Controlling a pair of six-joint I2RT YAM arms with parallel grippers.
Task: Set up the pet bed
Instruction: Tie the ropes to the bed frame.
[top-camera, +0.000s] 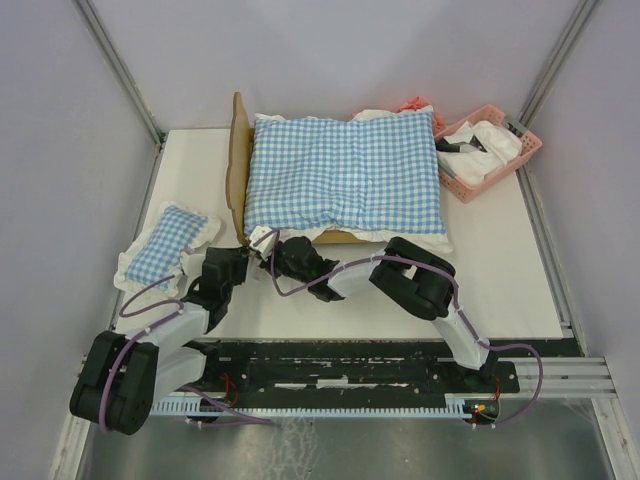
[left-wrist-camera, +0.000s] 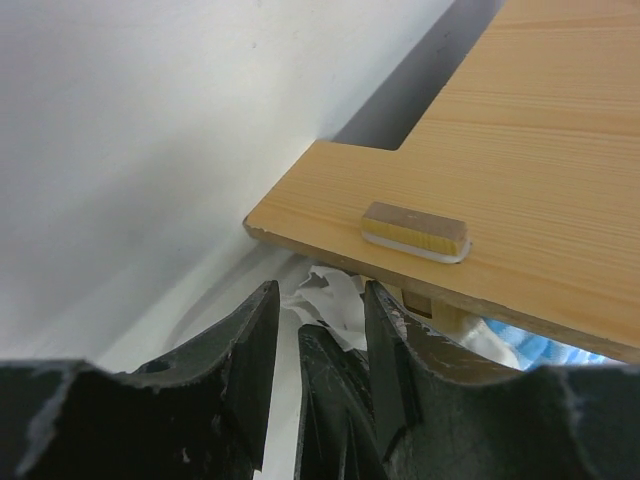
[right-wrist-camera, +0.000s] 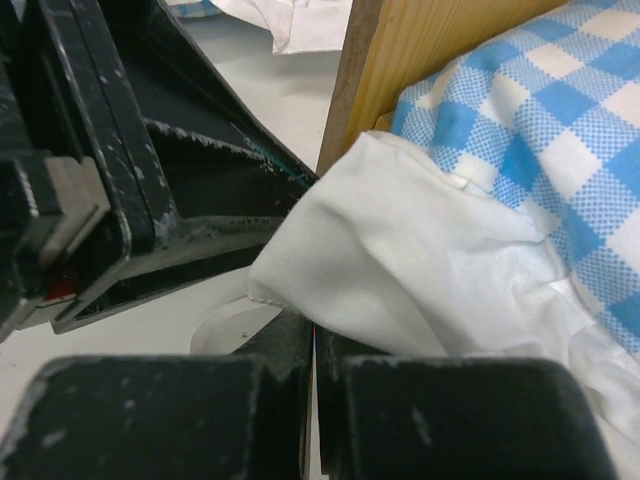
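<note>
One stage appears done: the large blue-and-white checked cushion (top-camera: 345, 175) with white frill lies on the light-wood pet bed (top-camera: 238, 150) with wavy headboard, towards the back of the white surface (top-camera: 400, 290). We judge the small checked pillow (top-camera: 168, 245), left of the bed, not yet placed. We find the left claw (left-wrist-camera: 318, 295) released beside the frame's corner. The right claw (right-wrist-camera: 312, 340) is clenched against the frill; we cannot confirm a pinch. The cushion hides the bed's base.

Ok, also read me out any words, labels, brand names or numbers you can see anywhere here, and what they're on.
No readable text anywhere.
The pet bed, checked cushion, small pillow and pink basket show no print.
The pad on the bed's wood is blank.
What lies in the basket is too small to tell.
</note>
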